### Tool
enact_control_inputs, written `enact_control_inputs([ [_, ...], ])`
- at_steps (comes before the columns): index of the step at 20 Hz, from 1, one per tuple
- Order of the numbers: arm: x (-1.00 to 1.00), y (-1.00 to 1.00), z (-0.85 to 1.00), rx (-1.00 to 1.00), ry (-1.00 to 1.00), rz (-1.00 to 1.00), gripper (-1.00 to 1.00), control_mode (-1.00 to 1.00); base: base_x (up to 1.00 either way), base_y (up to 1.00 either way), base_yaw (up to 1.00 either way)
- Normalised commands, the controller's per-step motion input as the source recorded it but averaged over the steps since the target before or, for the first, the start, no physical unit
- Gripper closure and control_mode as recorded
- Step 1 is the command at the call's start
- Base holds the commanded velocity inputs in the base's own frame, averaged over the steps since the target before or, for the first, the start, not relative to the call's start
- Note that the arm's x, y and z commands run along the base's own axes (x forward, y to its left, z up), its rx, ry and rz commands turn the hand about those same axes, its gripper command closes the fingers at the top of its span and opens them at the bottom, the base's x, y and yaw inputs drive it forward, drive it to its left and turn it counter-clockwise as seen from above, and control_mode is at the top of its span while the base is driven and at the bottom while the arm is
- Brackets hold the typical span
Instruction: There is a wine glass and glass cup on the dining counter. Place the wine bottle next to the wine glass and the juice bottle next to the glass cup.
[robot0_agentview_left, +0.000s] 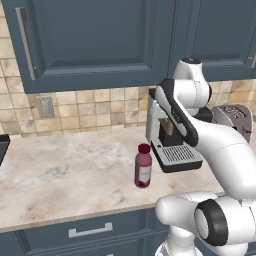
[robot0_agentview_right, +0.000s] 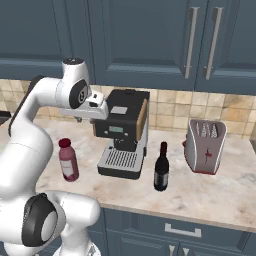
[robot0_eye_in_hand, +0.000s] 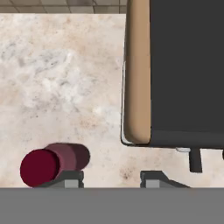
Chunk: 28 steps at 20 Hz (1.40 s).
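— Below the claw (robot0_eye_in_hand: 111, 179), what has the robot got hold of?
— Nothing: its tips stand apart and bare, and the short maroon juice bottle with the round dark red cap (robot0_eye_in_hand: 51, 164) stands just beside one tip.
— So how far along?
— Neither bottle looks moved yet; both rest on the marbled worktop (robot0_agentview_left: 60, 170).
— Obstacles?
— A black coffee machine with a tan side panel (robot0_agentview_right: 122, 131) stands between the claw and the slim dark wine bottle (robot0_agentview_right: 161, 167); beyond that bottle, a red-sided toaster (robot0_agentview_right: 205, 146).

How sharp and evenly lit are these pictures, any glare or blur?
Left base view: flat even light, juice bottle crisp, faint shadow. Right base view: wine bottle sharp, no glare. Hand view: soft, slightly blurred, gripper fingertips fuzzy.
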Motion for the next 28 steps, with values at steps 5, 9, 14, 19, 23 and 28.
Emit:
enact_control_inputs([
  [5,-0.15,0.03,0.0,0.0,-0.01,0.0,-1.0,-1.0,0.0,0.0,0.0],
  [9,-0.11,0.41,-0.04,0.0,-0.01,0.0,-1.0,-1.0,0.0,0.0,0.0],
  [14,-0.03,0.48,-0.03,-0.01,-0.03,-0.04,-1.0,-1.0,0.0,0.0,0.0],
  [19,0.0,0.48,-0.07,-0.01,0.0,-0.04,-1.0,-1.0,0.0,0.0,0.0],
  [23,0.01,0.43,-0.15,-0.02,0.0,-0.01,-1.0,-1.0,0.0,0.0,0.0],
  [28,0.18,0.23,-0.25,0.0,0.12,-0.04,-1.0,-1.0,0.0,0.0,0.0],
])
